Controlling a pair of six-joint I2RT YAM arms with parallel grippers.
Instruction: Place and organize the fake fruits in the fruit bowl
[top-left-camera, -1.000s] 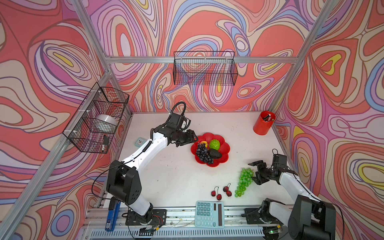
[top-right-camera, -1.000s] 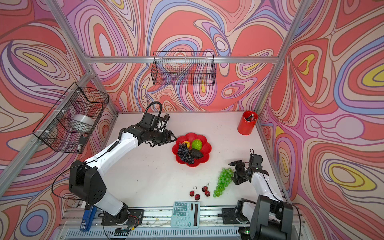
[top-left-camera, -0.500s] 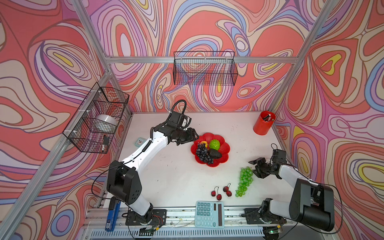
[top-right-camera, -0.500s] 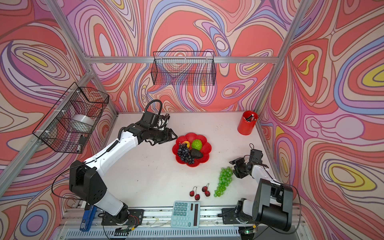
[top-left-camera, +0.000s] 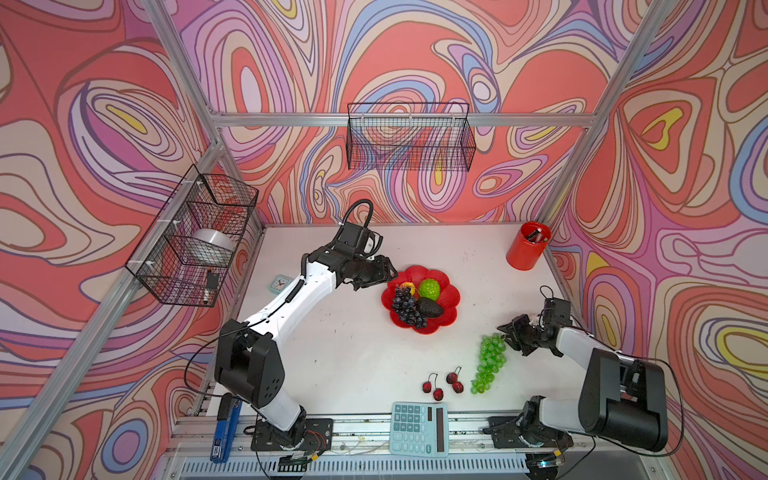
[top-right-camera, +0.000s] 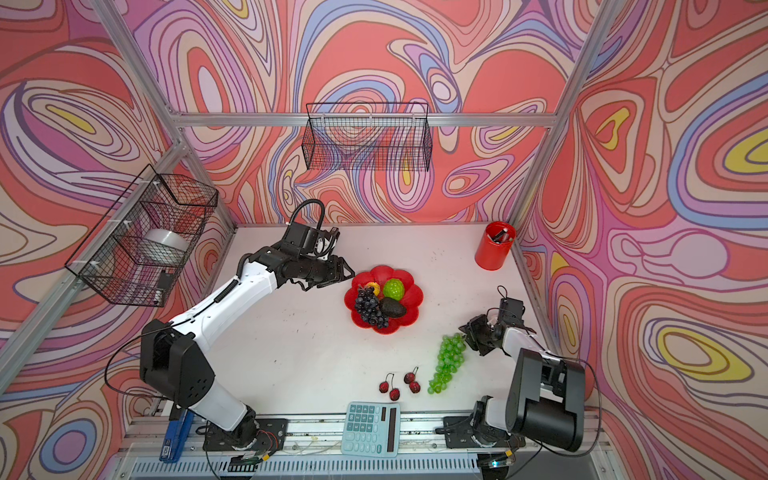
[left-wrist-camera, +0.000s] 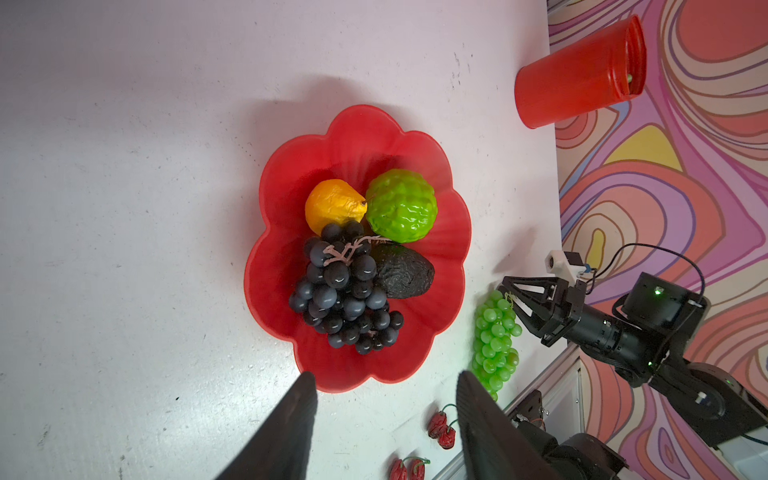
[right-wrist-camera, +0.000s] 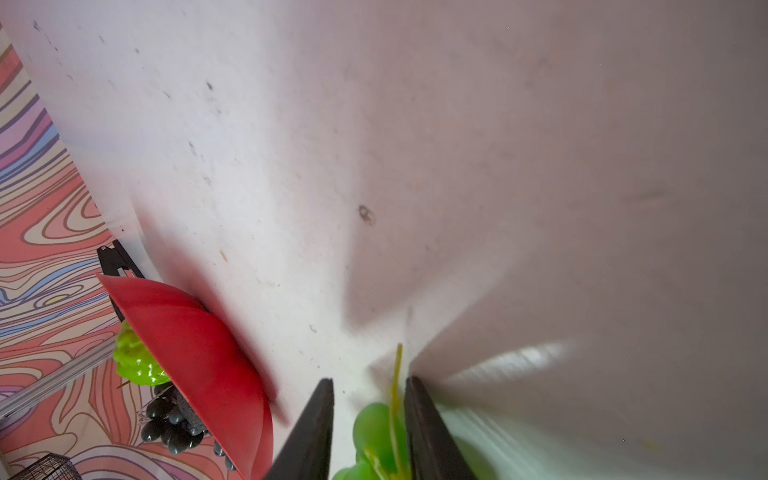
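Observation:
The fruit bowl (top-left-camera: 451, 291) (top-right-camera: 415, 291) (left-wrist-camera: 361, 133) (right-wrist-camera: 199, 349) is a red petal-rimmed dish in both top views. It holds a dark purple grape bunch (top-left-camera: 409, 307), a dark avocado (top-left-camera: 430, 308), a bumpy lime-green ball (top-left-camera: 429, 288) and a small yellow fruit (top-left-camera: 406, 286). On the table lie a green grape bunch (top-left-camera: 490, 361) (top-right-camera: 449, 363) (left-wrist-camera: 494, 336) (right-wrist-camera: 374, 424) and red stemmed berries (top-left-camera: 442, 382) (left-wrist-camera: 440, 428). My right gripper (top-left-camera: 505, 336) (top-right-camera: 464, 332) (right-wrist-camera: 369, 380) straddles the bunch's top and stem, jaws narrow, a gap beside one finger. My left gripper (top-left-camera: 388, 274) (top-right-camera: 347, 276) (left-wrist-camera: 384, 376) hovers open and empty at the bowl's left rim.
A tall red cup (top-left-camera: 528, 249) stands at the back right corner. A teal calculator (top-left-camera: 419, 428) lies at the front edge, and a small clock (top-left-camera: 280, 282) at the left. Wire baskets (top-left-camera: 195, 245) (top-left-camera: 409, 139) hang on the left and back walls.
My right gripper has moved slightly back at the top of the green grape bunch, and its jaws have narrowed around it. The left arm has hardly moved.

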